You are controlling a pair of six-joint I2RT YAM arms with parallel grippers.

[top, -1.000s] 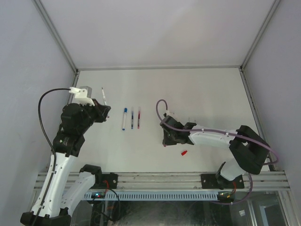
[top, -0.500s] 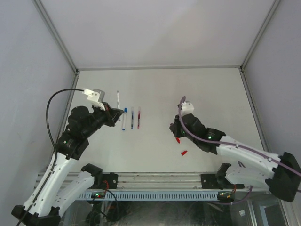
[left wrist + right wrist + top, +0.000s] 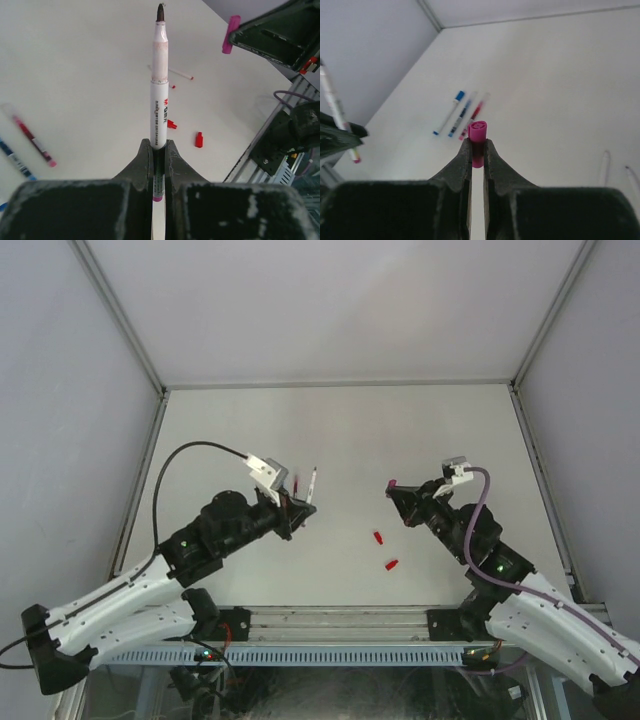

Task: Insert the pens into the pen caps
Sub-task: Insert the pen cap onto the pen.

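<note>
- Left gripper (image 3: 159,150): clamped narrow on a pen (image 3: 159,85). It grips the barrel low, and the bare dark tip points up toward the far side, across the line of the fingers.
- Right gripper (image 3: 477,150): pinched shut on a magenta cap (image 3: 478,131), with the cap's open mouth facing up toward the far side, across the line of the fingers.
- Top view: the held pen and the magenta cap are both lifted off the table (image 3: 430,430). They are held across a gap from each other, well apart. We judge them not yet lined up end to end.
- Loose on the table between the arms, toward the near edge: a red cap (image 3: 378,537) and a second red cap (image 3: 392,564). They lie near each other and neither is on a pen.
- Lying in a row beyond the left gripper: a blue-ended pen (image 3: 449,112) and a red-ended pen (image 3: 474,112), with another between them. They are too small for us to tell whether they are capped.
- Two more thin pens lie apart from the row, nearer the right arm.
- Our reading: the magenta pairing is at the approach stage and no insertion has been made. The two red caps, at least, are yet to be fitted, so most of the task looks to be ahead.
</note>
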